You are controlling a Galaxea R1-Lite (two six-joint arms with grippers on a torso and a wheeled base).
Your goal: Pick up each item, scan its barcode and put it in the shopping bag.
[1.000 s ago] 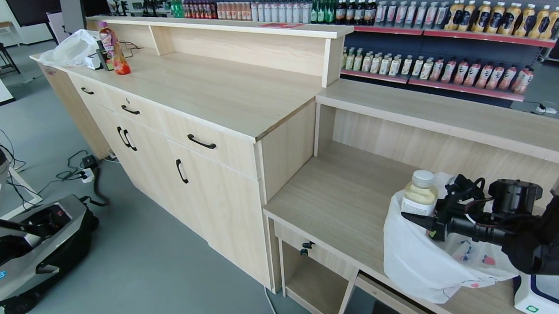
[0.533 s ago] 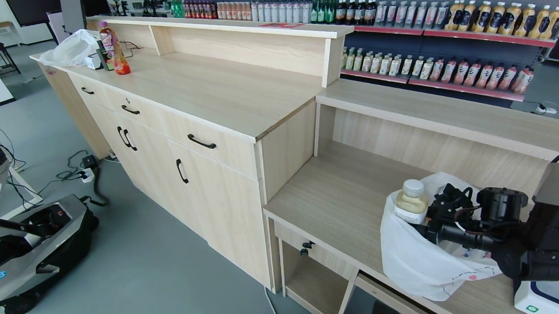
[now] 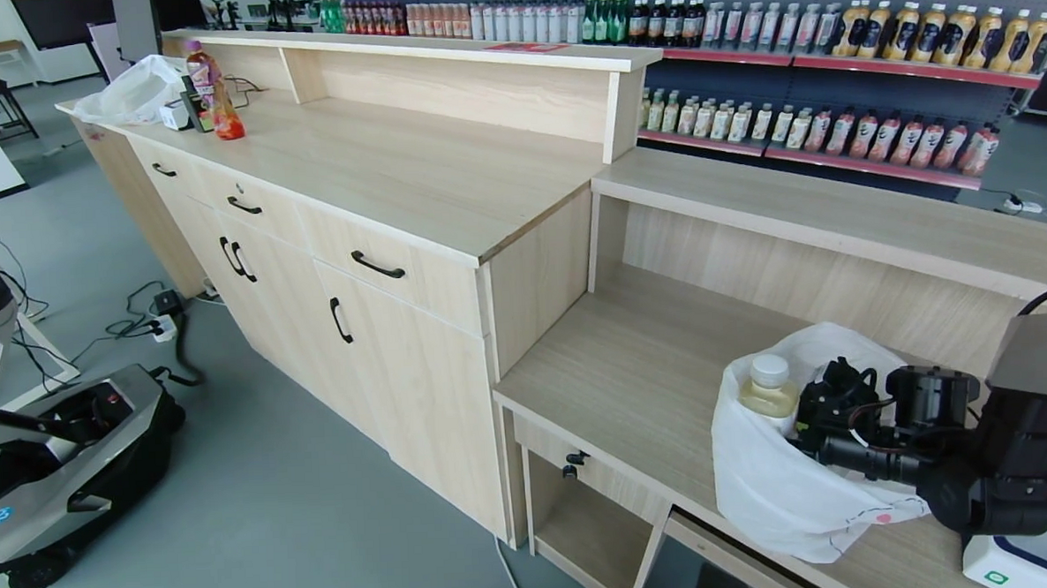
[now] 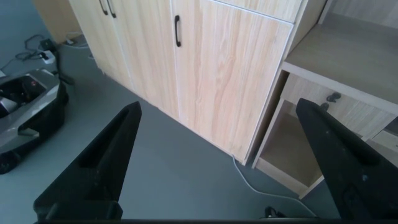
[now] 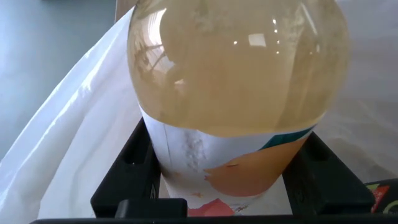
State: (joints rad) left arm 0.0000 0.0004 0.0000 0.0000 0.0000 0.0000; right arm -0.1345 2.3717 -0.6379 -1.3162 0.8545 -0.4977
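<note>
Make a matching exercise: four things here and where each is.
1. pale yellow plastic bottle with white cap
2. white plastic shopping bag
3. red-orange drink bottle
4. left pincer

A. far end of upper wooden counter
B. open, above the grey floor
C. on the lower wooden counter
D. in right pincer's grip, at bag's mouth

Pairs: 1-D, 2-C, 3-A, 4-B

Drink bottle (image 3: 768, 388): pale yellow contents, white cap, printed label, upright, shoulder-deep inside the open white plastic shopping bag (image 3: 775, 495), which stands on the low wooden counter (image 3: 633, 369).
</note>
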